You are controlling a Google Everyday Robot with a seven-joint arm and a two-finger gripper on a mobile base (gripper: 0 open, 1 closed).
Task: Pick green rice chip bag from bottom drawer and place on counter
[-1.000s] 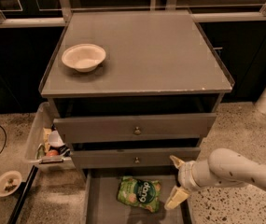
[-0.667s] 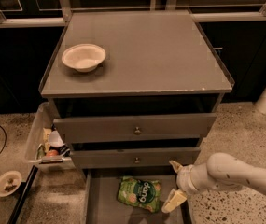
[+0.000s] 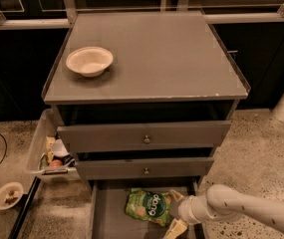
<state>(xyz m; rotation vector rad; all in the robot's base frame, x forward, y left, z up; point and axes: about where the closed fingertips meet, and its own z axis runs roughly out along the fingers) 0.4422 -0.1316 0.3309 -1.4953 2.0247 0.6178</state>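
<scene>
The gripper (image 3: 174,212) is held, jaws spread, just beside the green bag (image 3: 144,208) in the bottom drawer (image 3: 109,218). Grasping is judged pending; closing on it is needed.

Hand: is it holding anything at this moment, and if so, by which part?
Nothing is held. The hand is open at the bottom drawer, with its fingers spread at the right edge of the bag, which lies in the drawer.
</scene>
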